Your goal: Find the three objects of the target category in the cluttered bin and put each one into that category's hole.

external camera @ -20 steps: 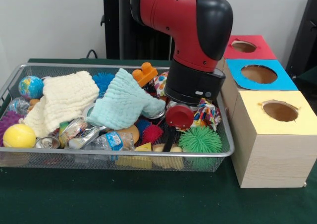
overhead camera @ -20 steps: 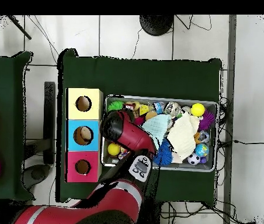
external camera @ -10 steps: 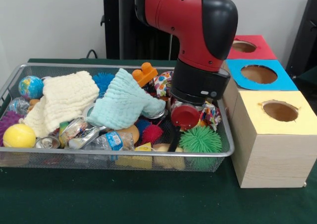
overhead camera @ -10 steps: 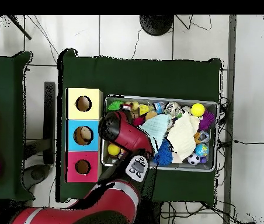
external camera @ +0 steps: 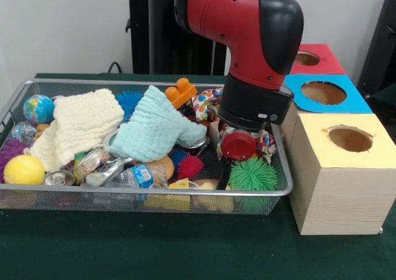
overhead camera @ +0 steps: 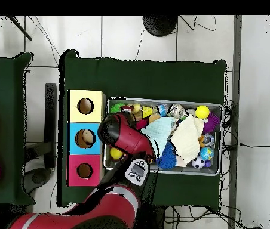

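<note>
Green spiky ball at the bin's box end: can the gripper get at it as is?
Probably yes. The green spiky ball lies uncovered on top of the clutter, with the gripper right beside it.

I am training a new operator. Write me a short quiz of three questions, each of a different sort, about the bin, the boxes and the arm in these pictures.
1. True or false: the green spiky ball lies at the end of the wire bin nearest the yellow box.
2. Which box stands between the other two? A) yellow box B) blue box C) red box
3. Fill the blank: the light blue cloth lies beside a ______ coloured cloth.

Key: 1 true. 2 B. 3 cream. The pincer's state cannot be seen, so it is not asked.
</note>
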`<action>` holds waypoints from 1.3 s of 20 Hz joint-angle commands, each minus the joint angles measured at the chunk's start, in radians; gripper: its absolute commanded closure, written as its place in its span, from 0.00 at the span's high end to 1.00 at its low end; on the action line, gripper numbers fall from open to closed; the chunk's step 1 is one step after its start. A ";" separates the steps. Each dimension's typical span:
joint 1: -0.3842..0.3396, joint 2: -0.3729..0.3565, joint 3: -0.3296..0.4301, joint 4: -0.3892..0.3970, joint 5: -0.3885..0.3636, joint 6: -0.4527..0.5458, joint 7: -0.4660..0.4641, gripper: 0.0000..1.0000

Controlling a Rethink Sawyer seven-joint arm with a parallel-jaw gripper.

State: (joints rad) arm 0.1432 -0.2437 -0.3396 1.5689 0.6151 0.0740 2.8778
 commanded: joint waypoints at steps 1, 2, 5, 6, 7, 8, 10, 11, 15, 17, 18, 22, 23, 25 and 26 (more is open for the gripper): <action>0.001 0.090 0.098 -0.068 0.025 -0.062 0.113 1.00; -0.003 0.099 0.103 -0.075 0.024 -0.061 0.109 1.00; -0.017 0.114 0.115 -0.090 0.020 -0.067 0.101 1.00; -0.026 0.116 0.126 -0.094 0.012 -0.089 0.099 1.00; -0.030 0.119 0.128 -0.100 0.008 -0.099 0.095 1.00; -0.032 0.124 0.128 -0.108 0.009 -0.097 0.091 1.00; -0.036 0.134 0.125 -0.122 0.008 -0.097 0.084 1.00; -0.039 0.138 0.125 -0.129 0.008 -0.092 0.080 1.00; -0.051 0.153 0.127 -0.155 0.003 -0.078 0.066 1.00; -0.049 0.154 0.120 -0.160 0.005 -0.073 0.064 1.00; -0.047 0.153 0.117 -0.161 0.006 -0.067 0.064 1.00; -0.043 0.153 0.102 -0.170 0.013 -0.044 0.061 1.00; -0.039 0.154 0.096 -0.171 0.016 -0.040 0.063 1.00; -0.030 0.155 0.086 -0.169 0.023 -0.029 0.069 1.00; -0.028 0.155 0.083 -0.172 0.026 -0.014 0.069 1.00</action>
State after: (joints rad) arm 0.1384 -0.1944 -0.3412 1.5285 0.6143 0.0320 2.8780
